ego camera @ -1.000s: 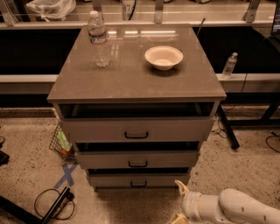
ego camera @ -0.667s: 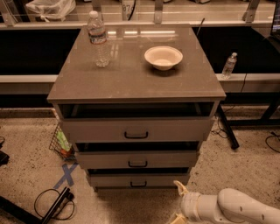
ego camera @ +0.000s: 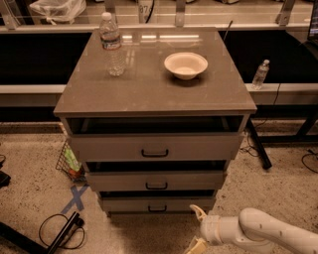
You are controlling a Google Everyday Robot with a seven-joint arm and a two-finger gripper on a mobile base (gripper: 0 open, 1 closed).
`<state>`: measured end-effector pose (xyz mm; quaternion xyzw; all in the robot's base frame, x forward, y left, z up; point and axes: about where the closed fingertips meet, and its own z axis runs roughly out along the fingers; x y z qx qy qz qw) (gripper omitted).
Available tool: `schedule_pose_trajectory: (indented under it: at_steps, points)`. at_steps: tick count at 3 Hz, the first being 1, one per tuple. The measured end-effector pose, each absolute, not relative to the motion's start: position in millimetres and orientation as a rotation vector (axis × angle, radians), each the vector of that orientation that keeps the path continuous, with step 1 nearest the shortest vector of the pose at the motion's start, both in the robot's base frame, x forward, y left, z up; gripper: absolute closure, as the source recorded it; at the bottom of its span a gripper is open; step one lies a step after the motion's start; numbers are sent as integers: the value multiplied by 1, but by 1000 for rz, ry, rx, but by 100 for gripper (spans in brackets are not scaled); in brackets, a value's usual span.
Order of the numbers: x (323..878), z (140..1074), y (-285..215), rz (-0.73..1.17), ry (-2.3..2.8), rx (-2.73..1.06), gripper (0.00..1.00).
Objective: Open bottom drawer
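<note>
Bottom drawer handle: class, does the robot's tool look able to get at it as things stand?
Probably yes. The tool hovers low, just in front and to the right of the bottom drawer, fingers apart, and nothing stands between it and the small black handle.

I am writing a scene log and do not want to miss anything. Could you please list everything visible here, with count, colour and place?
cabinet: one, grey-brown top, centre
top drawer: one, grey, black handle, dark gap above its front
middle drawer: one, grey, black handle, below it
bottom drawer: one, grey, black handle, lowest
water bottle: one, clear, cabinet top, left
bowl: one, cream, cabinet top, right
second bottle: one, clear, ledge behind, right
plastic bag: one, whitish, upper left
wire basket: one, floor, left of cabinet
tape cross: one, blue, floor
cable: one, black, floor, lower left
arm: one, white, lower right
gripper: one, pale, open, near the floor, right of the bottom drawer's handle, touching nothing
</note>
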<state>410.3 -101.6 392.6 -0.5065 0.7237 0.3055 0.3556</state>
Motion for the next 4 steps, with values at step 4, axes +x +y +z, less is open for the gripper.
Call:
schedule_pose_trajectory:
  at_steps: [4]
  points:
    - [558,250,-122,811,1862,-1257,0]
